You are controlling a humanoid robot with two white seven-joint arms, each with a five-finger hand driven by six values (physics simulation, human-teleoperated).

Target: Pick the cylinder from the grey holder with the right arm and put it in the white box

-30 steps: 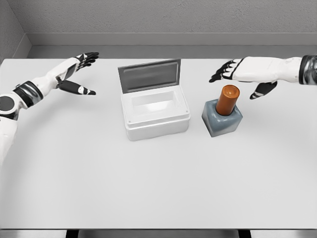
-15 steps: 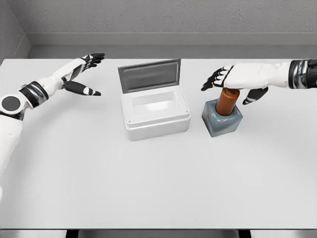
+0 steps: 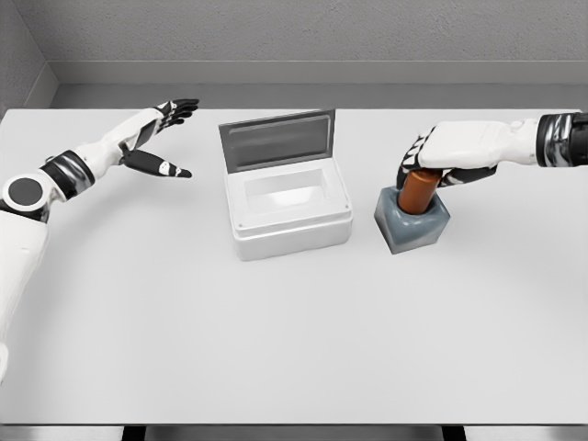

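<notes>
I have the right hand (image 3: 430,165) curled over the top of the orange cylinder (image 3: 418,191), fingers wrapped down its upper part; I read it as gripping the cylinder, though how firm that grip is I cannot tell; the cylinder stands upright in the grey holder (image 3: 412,222), which sits on the worktop (image 3: 294,331) just to the right of the white box (image 3: 289,213); the box has its lid raised at the far side and its cavity looks bare; the left hand (image 3: 158,138) hangs far to the left of the box, fingers spread, holding nothing; my worry is the lift; pull at a slant and the cylinder may bind in the socket and drag the holder up or tip it toward the box; a shallow grip on the top could slip.
</notes>
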